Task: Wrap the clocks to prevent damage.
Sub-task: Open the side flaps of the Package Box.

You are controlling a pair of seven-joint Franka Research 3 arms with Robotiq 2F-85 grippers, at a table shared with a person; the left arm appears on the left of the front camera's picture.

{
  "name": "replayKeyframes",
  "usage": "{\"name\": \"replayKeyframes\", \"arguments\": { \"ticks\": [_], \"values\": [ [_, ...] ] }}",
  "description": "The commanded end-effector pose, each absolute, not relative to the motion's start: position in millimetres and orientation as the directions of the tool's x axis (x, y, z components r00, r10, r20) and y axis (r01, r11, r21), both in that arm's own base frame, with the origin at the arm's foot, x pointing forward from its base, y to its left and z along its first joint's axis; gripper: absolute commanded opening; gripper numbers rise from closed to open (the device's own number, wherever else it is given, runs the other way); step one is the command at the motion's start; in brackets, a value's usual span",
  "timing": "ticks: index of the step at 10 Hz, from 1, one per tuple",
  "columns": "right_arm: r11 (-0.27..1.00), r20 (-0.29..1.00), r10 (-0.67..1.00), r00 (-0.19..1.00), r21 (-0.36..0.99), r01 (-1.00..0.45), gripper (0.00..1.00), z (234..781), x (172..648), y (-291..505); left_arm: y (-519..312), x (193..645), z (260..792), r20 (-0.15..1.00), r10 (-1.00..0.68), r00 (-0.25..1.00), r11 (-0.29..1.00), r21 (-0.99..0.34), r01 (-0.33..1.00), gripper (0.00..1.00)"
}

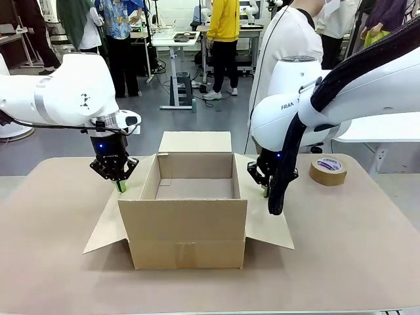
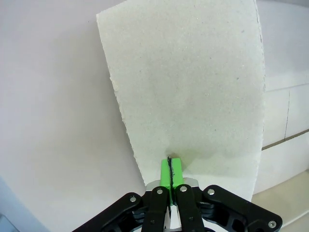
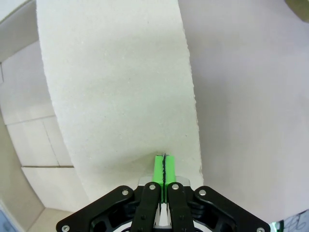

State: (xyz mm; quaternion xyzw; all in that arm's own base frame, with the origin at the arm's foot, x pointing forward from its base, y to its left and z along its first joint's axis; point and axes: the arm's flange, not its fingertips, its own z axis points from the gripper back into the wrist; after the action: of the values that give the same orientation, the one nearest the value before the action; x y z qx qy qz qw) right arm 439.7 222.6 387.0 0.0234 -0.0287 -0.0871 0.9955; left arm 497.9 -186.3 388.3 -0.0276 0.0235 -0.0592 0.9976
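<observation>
Prep step imo: my L gripper (image 1: pixel 120 186) & R gripper (image 1: pixel 264 190), pads pressed together on nothing, tips pushing down the side flaps (image 1: pixel 108 226) of the open box (image 1: pixel 187 226) mid-table, tape roll (image 1: pixel 328 170) near R; next needs flaps pinned steady for loading.

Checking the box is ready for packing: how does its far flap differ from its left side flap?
The far flap stands upright; the left flap splays outward and down toward the table. Nothing touches the far flap; the left end effector, shut, rests its tips on the left flap. Both are plain brown cardboard, folded open.
</observation>
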Motion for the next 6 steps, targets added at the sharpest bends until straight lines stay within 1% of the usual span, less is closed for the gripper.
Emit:
{"name": "replayKeyframes", "arguments": {
  "ticks": [1,2,6],
  "values": [
    [0.983,0.023,-0.174,0.984,0.061,0.173,0.01,383.6,437.4,224.5,-187.0,496.3,383.1,-0.064,-0.124,0.99,0.991,-0.052,0.121,0.0],
    [0.984,0.053,-0.175,0.983,0.052,0.172,0.01,387.0,439.7,222.6,-187.0,496.3,383.1,-0.064,-0.124,0.99,0.991,-0.052,0.121,0.0],
    [0.984,0.053,-0.175,0.983,0.052,0.172,0.01,387.0,439.7,222.6,-187.0,496.3,383.1,-0.064,-0.124,0.99,0.991,-0.052,0.121,0.0]
  ]
}}
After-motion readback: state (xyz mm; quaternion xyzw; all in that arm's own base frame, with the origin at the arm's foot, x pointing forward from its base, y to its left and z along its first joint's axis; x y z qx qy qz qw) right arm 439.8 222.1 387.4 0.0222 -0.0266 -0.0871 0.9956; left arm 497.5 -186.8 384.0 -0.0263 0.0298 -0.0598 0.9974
